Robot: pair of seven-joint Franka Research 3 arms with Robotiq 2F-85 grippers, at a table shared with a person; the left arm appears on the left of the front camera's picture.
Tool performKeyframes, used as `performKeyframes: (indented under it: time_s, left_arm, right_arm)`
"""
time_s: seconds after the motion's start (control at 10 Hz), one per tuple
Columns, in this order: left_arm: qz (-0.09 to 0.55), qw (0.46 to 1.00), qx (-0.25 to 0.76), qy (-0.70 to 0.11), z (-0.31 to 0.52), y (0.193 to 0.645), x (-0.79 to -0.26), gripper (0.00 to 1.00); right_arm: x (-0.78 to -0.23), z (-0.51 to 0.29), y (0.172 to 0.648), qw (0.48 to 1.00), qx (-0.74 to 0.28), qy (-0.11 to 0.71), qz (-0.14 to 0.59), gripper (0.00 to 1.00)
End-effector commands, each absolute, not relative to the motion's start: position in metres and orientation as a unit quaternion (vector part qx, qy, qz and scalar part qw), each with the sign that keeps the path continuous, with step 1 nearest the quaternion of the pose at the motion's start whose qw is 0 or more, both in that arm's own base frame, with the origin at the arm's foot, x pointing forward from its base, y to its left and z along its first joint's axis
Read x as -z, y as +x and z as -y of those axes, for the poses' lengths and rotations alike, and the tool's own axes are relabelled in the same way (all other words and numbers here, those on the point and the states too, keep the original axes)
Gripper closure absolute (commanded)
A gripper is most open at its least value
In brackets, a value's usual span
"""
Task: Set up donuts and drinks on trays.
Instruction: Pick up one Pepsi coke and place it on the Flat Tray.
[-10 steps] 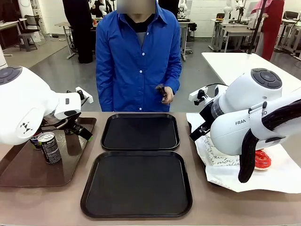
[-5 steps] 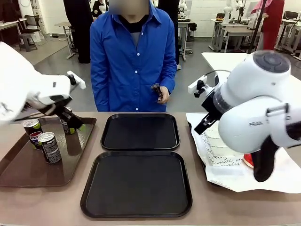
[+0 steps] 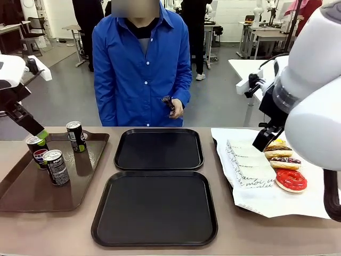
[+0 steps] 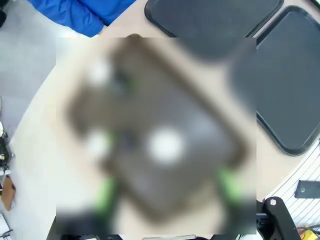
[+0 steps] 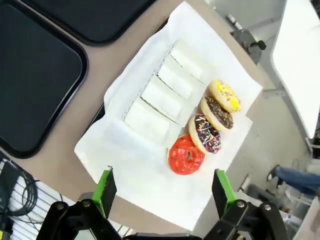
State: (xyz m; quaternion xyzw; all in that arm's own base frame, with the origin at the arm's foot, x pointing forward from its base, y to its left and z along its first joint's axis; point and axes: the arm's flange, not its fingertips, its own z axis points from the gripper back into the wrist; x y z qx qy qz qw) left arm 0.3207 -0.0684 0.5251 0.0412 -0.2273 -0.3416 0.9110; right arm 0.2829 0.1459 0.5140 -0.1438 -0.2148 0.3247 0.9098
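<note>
Several dark soda cans (image 3: 56, 166) stand upright on a brown tray (image 3: 32, 194) at the left. My left gripper (image 3: 38, 132) hangs open high above the cans, holding nothing; its green pads (image 4: 105, 192) show blurred in the left wrist view. Two black trays (image 3: 157, 208) (image 3: 159, 149) lie bare mid-table. On white paper (image 5: 150, 180) at the right, several donuts (image 5: 186, 154) lie in a row beside flat white printed sleeves (image 5: 165, 95). My right gripper (image 5: 163, 175) is open high above that paper, holding nothing.
A person in a blue shirt (image 3: 141, 69) stands at the far side behind the trays, a hand (image 3: 175, 109) holding a small dark object. My bulky right arm (image 3: 314, 106) hangs over the table's right end. Another white table (image 3: 266, 72) stands behind it.
Both arms have lifted and drawn back outward. The left gripper moved left off the brown tray's middle. The right arm rose, uncovering the donuts. The person shifted left.
</note>
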Motion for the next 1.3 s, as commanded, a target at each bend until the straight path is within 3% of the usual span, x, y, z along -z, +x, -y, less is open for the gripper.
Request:
performKeyframes:
  time_s: [0.0,0.1,0.2,0.3,0.5,0.7,1.2]
  left_arm:
    - [0.211,0.916,0.341,-0.008,0.078,0.326,-0.511,0.00]
    - [0.227,0.911,0.342,0.041,0.068,0.321,-0.525,0.00]
    - [0.228,0.928,0.264,-0.131,0.055,0.334,-0.534,0.00]
    - [0.241,0.917,0.186,-0.258,0.029,0.332,-0.548,0.00]
    - [0.212,0.871,0.082,-0.435,-0.022,0.328,-0.563,0.00]
    - [0.185,0.805,-0.014,-0.564,-0.076,0.337,-0.566,0.00]
    - [0.110,0.822,-0.146,-0.540,-0.155,0.364,-0.504,0.00]
  right_arm:
    - [-0.496,-0.149,0.305,0.912,-0.328,-0.123,0.212,0.00]
    - [-0.514,-0.146,0.283,0.910,-0.325,-0.144,0.215,0.00]
    - [-0.517,-0.124,0.286,0.926,-0.295,0.091,0.215,0.00]
    - [-0.521,-0.079,0.280,0.912,-0.204,0.288,0.210,0.00]
    - [-0.510,-0.002,0.275,0.845,-0.130,0.478,0.202,0.00]
    - [-0.487,0.073,0.281,0.786,-0.025,0.581,0.211,0.00]
    - [-0.437,0.175,0.281,0.736,0.121,0.638,0.192,0.00]
